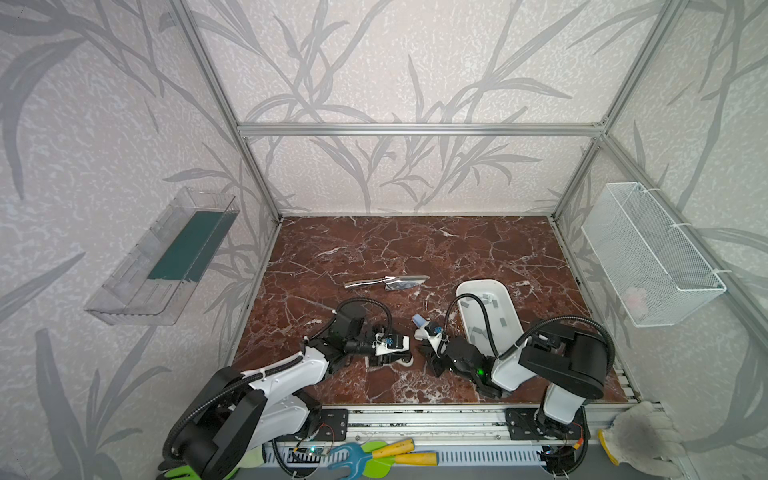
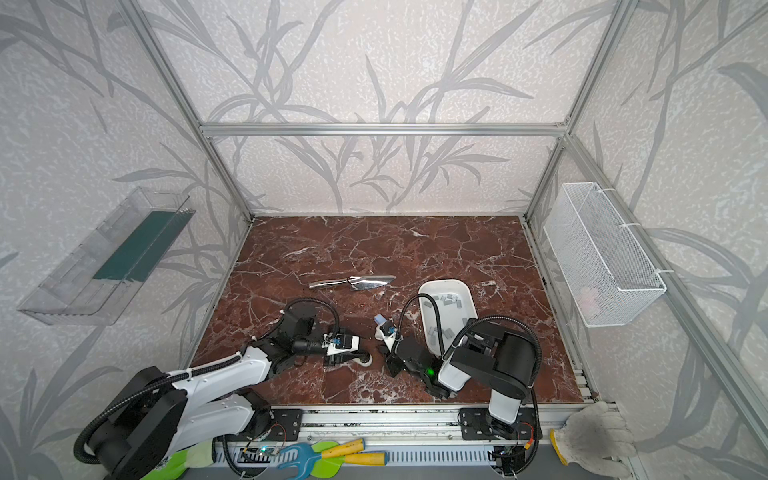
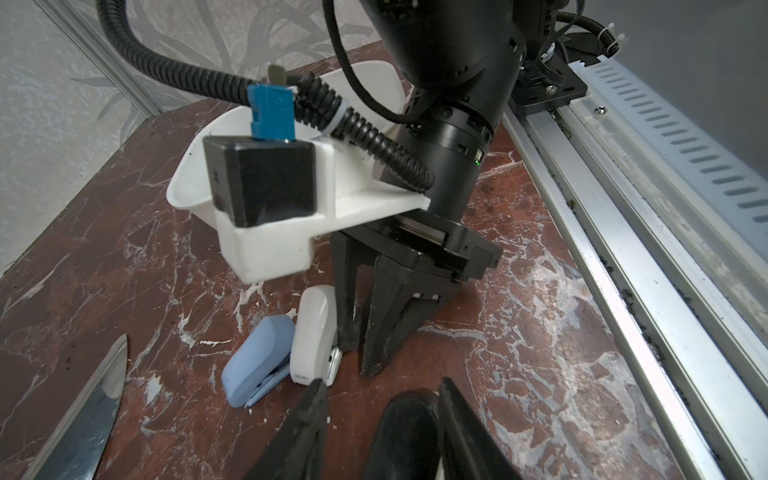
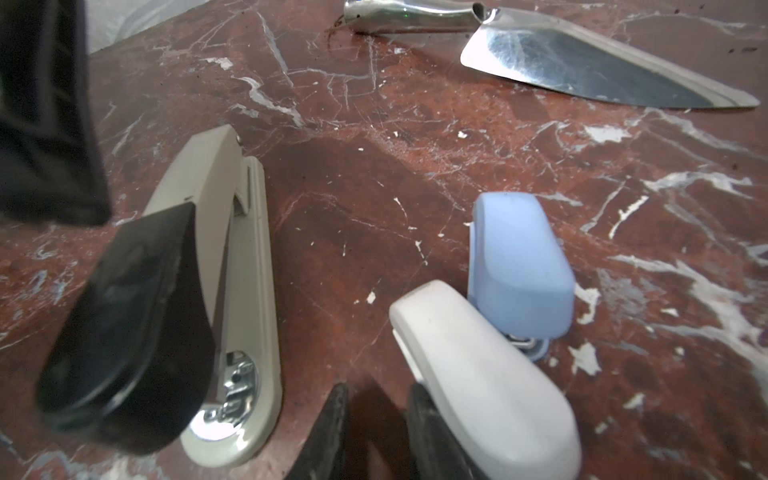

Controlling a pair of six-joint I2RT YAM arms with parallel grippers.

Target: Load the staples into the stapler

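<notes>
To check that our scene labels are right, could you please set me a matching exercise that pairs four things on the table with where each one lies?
Things:
1. staples
2. blue stapler
3. large black-topped stapler
4. metal trowel

Places:
A. by itself near the middle of the table
B. at the left gripper
C. in the white tray
D. side by side with the white stapler

Pairs: 1-C, 2-D, 3-B, 4-A.

staples (image 1: 487,296): too small to count | tray (image 1: 482,283): near end behind right arm (image 1: 505,370)
</notes>
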